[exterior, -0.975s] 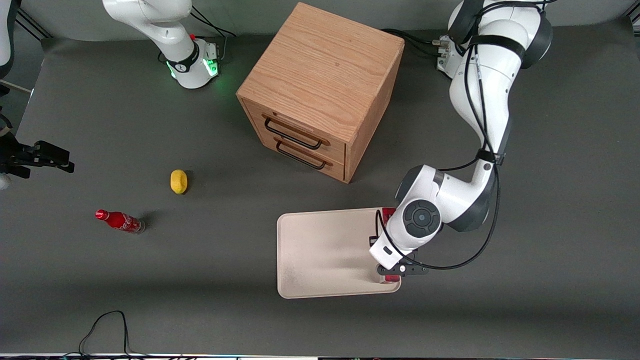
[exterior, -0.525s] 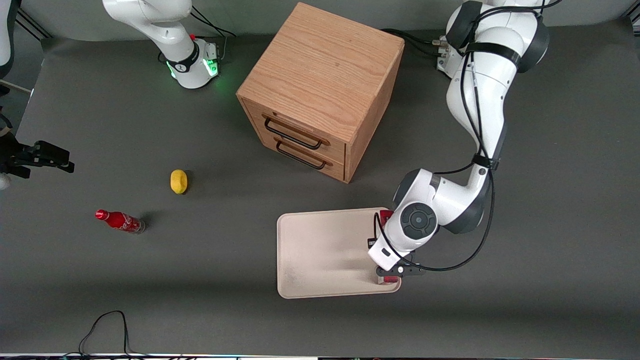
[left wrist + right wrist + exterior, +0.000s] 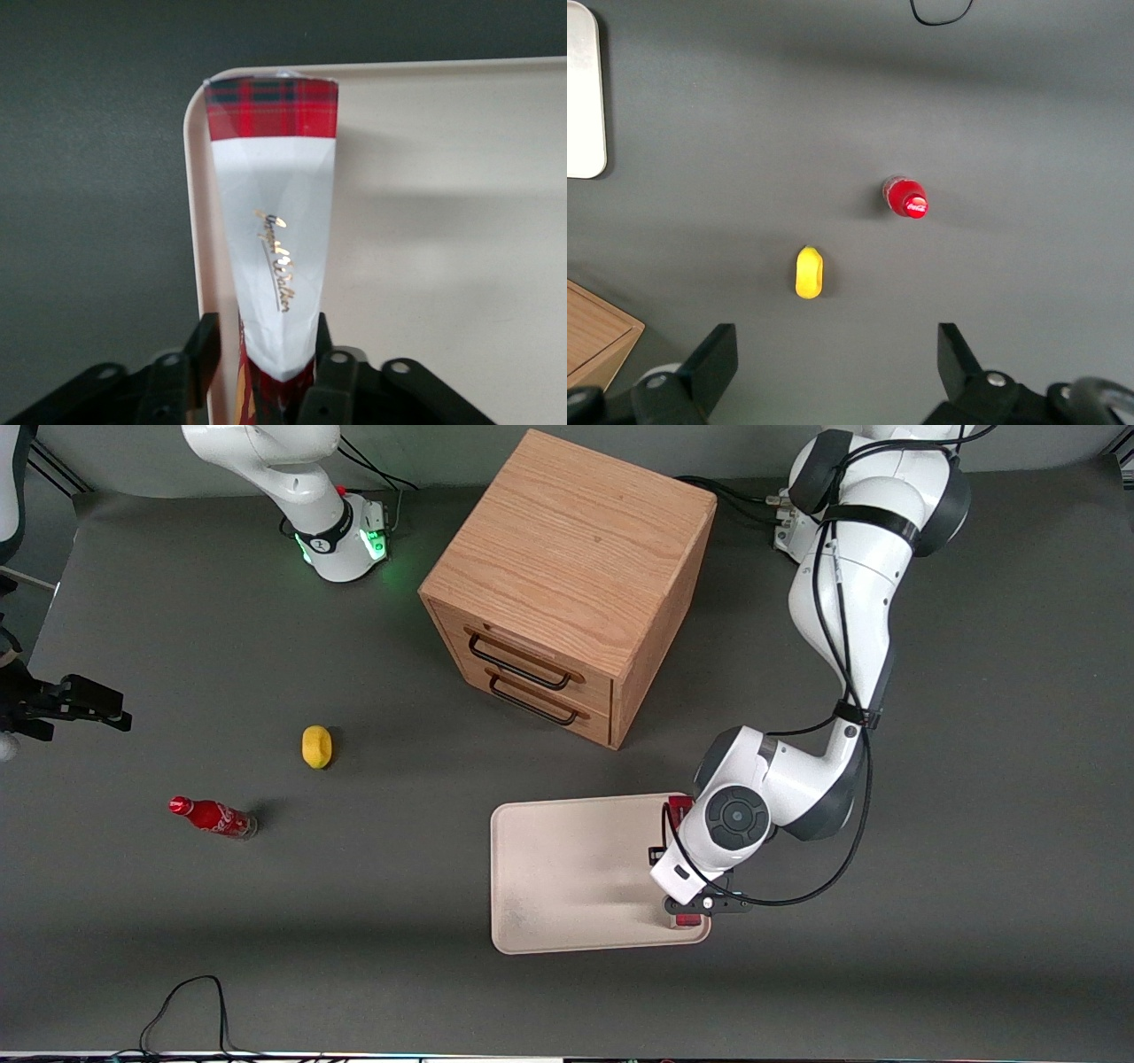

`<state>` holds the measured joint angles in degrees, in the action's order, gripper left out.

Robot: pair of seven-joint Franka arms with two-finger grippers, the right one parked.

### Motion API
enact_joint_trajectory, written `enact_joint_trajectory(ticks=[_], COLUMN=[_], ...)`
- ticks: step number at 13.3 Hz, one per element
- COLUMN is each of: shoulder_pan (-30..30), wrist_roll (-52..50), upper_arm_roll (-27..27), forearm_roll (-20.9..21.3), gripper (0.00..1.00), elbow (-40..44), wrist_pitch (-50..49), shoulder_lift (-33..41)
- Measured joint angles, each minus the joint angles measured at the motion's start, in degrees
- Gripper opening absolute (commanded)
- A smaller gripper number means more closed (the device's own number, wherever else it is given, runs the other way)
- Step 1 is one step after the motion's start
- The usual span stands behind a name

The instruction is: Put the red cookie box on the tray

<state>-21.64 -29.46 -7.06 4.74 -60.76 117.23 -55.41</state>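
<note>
Gripper (image 3: 261, 350) fingers were letting go of the red cookie box (image 3: 273, 239), which was over the tray's (image 3: 567, 868) edge nearest the working arm. From the front camera, only the box's two red ends (image 3: 679, 808) showed, poking out at about 12 and 6 o'clock from under the wrist. You had a wooden cabinet (image 3: 567, 584) at roughly 11 o'clock from the tray, and a yellow object (image 3: 316, 746) and a Coca-Cola bottle (image 3: 211, 817) well apart toward the parked arm's end.
</note>
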Motion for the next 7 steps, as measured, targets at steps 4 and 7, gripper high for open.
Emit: enact_joint_trajectory(ticks=[4, 7], shoulder_pan=[0.07, 0.03], wrist_roll=[-0.42, -0.45], upper_arm_roll=[-0.1, -0.54], forearm_roll=[0.0, -0.21], gripper=[1.0, 1.0], elbow=[1.85, 2.58], wrist_pitch=[-10.37, -21.66], shoulder_lift=[5.22, 14.21])
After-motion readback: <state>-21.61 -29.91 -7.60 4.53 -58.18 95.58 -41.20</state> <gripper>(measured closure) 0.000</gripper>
